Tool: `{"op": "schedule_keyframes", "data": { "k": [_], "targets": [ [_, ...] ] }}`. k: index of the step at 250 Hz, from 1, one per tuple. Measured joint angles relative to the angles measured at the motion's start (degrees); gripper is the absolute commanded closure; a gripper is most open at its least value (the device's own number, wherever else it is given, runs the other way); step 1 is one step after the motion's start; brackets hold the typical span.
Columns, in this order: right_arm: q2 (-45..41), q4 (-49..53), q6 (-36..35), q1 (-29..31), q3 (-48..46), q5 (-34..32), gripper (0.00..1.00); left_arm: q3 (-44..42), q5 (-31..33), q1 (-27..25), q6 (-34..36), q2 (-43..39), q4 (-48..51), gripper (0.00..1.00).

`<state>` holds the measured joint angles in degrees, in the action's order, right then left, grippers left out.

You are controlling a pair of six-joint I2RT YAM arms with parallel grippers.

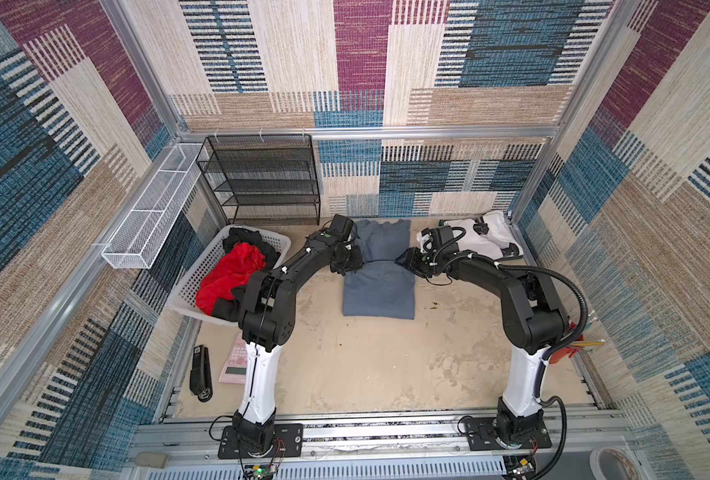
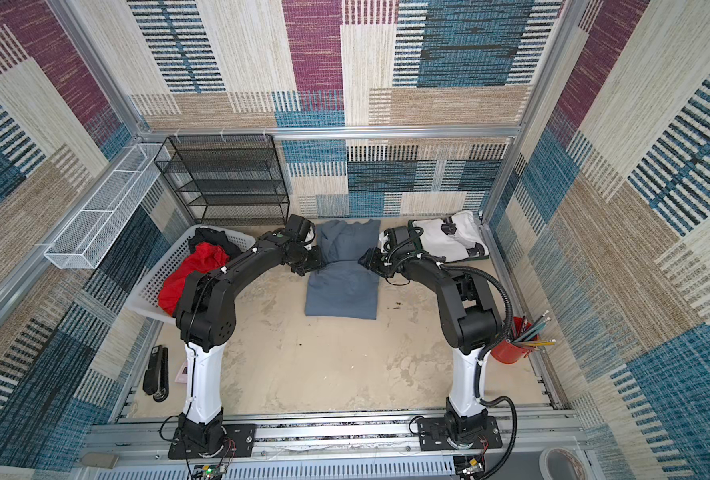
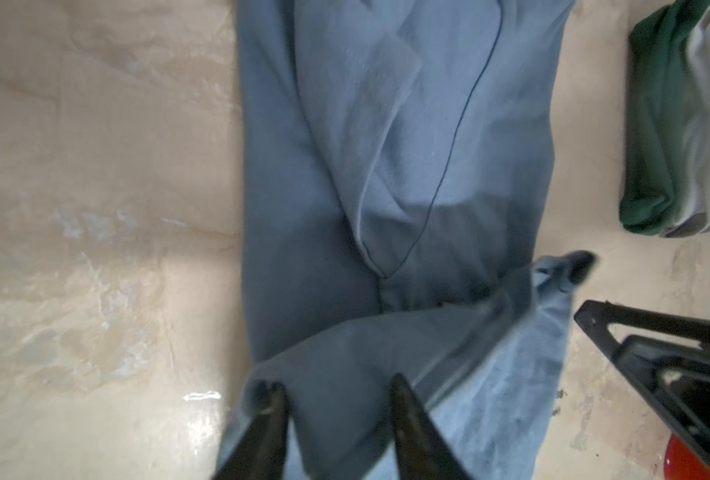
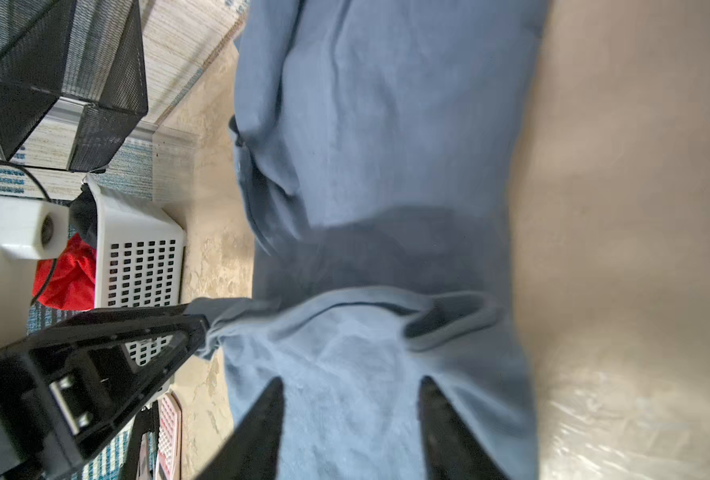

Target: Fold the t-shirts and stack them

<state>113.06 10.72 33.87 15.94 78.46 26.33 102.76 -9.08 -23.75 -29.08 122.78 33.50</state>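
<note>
The slate-grey t-shirt (image 1: 380, 291) lies lengthwise at the middle back of the table, its near half doubled over in a loose fold. My left gripper (image 1: 347, 266) hangs at the fold's left end and my right gripper (image 1: 411, 262) at its right end. In the left wrist view the left gripper (image 3: 338, 390) is open, with the grey cloth (image 3: 386, 145) loose between and under its fingers. The right gripper (image 4: 351, 386) is open just above the cloth (image 4: 386, 124). A folded white t-shirt with black patches (image 1: 482, 241) rests on a dark green t-shirt (image 3: 652, 124) at the back right.
A white perforated basket (image 1: 195, 270) with red and black clothes stands at the left. A black mesh shelf (image 1: 262, 178) is behind it and a white wire tray (image 1: 149, 216) hangs on the left wall. A stapler (image 1: 200, 374), a pink calculator (image 1: 235, 365) and a red pencil cup (image 2: 515, 340) lie near the front edges.
</note>
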Motion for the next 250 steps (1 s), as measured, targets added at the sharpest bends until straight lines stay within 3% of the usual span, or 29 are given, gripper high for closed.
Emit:
{"op": "schedule_keyframes", "data": {
  "k": [24, 60, 101, 151, 181, 216, 250],
  "targets": [
    [-0.07, 1.42, -2.10, -0.22, 2.27, 0.02, 0.00, 0.00, 3.32, 0.11, 1.46, -2.16, -0.70, 0.18],
    [-4.79, 2.84, -3.91, -0.44, -0.76, -1.49, 0.01, -2.34, 7.67, 0.26, 3.69, -7.76, -1.99, 0.17],
    [-14.49, 2.38, -4.09, -0.46, -12.11, -2.67, 0.01, -16.55, 10.34, 0.37, 3.72, -17.99, -5.29, 0.17],
    [-25.79, -3.02, 1.57, -0.09, -31.80, 0.83, 0.01, -33.86, 6.95, 0.37, 1.09, -28.81, -10.27, 0.18],
    [-28.33, -8.46, 5.97, 0.17, -40.89, 4.07, 0.00, -43.04, 3.13, 0.37, -2.54, -33.20, -14.99, 0.21],
    [-27.80, -13.44, 9.42, 0.50, -44.52, 6.69, 0.01, -48.11, -0.59, 0.37, -5.44, -34.42, -19.52, 0.23],
    [-26.05, -18.67, 10.86, 0.87, -45.83, 7.74, 0.10, -50.40, -4.28, 0.37, -7.43, -33.22, -24.24, 0.25]
  ]
}}
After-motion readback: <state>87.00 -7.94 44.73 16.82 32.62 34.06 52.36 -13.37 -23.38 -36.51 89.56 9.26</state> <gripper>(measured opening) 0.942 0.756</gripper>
